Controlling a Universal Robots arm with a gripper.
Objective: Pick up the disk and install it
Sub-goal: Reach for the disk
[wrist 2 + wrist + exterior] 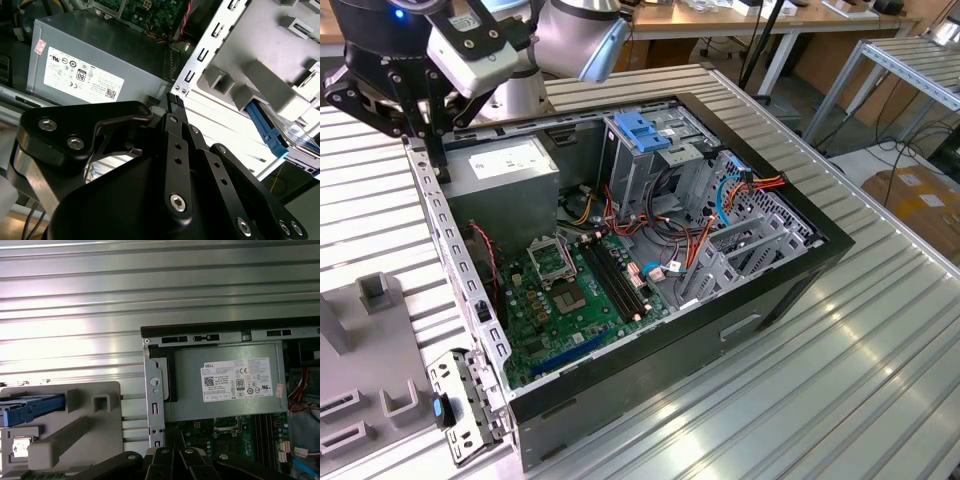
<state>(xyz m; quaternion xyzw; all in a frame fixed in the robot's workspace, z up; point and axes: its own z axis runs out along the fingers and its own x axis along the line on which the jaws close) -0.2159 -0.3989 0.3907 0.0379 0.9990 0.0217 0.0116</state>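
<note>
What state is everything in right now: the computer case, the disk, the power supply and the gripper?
Computer case: lying on its side, side open.
Disk: seated in the grey fixture outside the case, not picked up.
Power supply: mounted inside the case, in a corner.
Gripper: above the case edge by the power supply, apart from the disk.

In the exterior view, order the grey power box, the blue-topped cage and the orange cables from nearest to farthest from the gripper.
1. The grey power box, just beside the gripper.
2. The blue-topped cage, mid-case.
3. The orange cables, at the exterior view's right.
</note>
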